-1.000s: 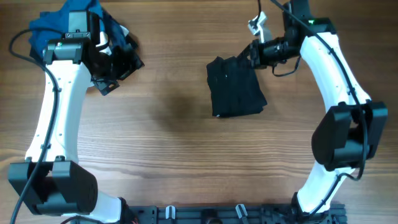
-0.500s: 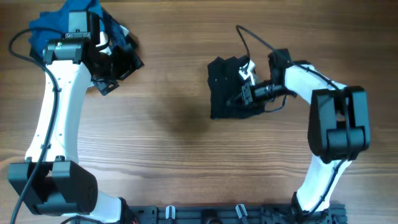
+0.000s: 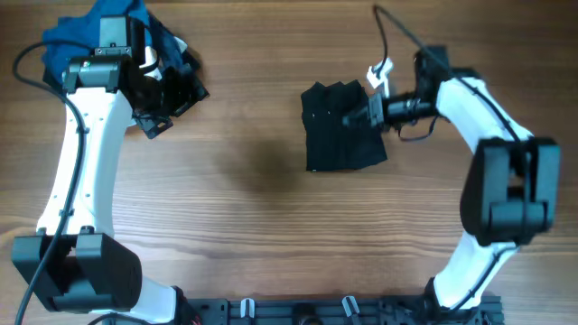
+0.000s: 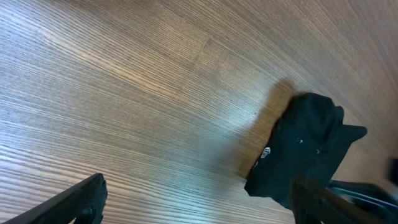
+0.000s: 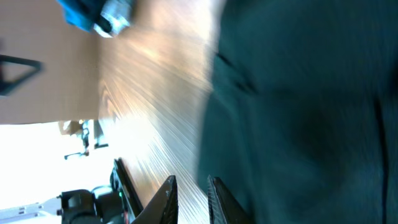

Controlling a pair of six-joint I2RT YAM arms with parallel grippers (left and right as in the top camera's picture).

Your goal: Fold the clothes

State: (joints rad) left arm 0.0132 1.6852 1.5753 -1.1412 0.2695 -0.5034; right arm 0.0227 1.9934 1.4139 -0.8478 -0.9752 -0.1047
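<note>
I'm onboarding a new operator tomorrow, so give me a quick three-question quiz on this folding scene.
1. True or false: the black shirt lies fully spread out on the table.
2. Fill in: the left gripper has its jaws ____.
3. Which gripper is at the shirt? A) left gripper B) right gripper C) neither

Key: 1 false, it is a compact folded bundle; 2 open; 3 B.

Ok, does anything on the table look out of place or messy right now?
Nothing is spilled or damaged. The black shirt sits folded in a compact block on the table, but its far edge is lumpy, not straight. The blue and navy garments are heaped unfolded in the far left corner.
</note>
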